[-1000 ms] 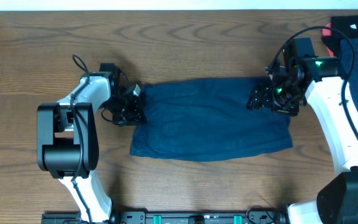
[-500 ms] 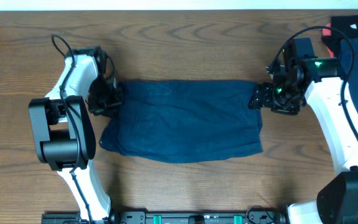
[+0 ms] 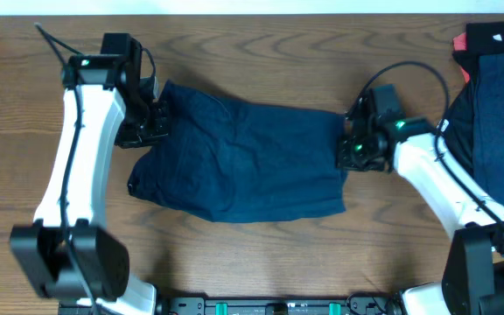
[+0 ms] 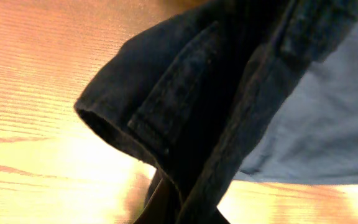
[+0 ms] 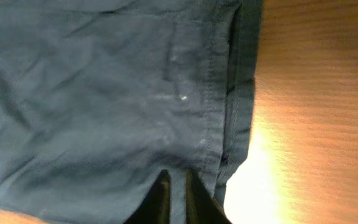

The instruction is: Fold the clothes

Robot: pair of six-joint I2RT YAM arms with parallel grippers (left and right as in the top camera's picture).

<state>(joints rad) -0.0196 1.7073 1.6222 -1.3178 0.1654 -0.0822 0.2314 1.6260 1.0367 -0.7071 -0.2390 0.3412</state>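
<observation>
A dark navy-blue garment of the clothes lies spread across the middle of the table. My left gripper is shut on its far left corner, and in the left wrist view the dark hemmed cloth rises from the closed fingers at the bottom edge. My right gripper is nearly shut above the garment's right edge. In the right wrist view the blue cloth lies beneath that gripper's empty fingers, beside the stitched hem.
More clothes are piled at the far right: a navy piece, a black piece with a small white label and a bit of red. The brown wooden table surrounds the garment.
The left arm pulled the garment to the left and lifted its far corner. The right gripper moved left after the cloth's right edge and came down over it.
</observation>
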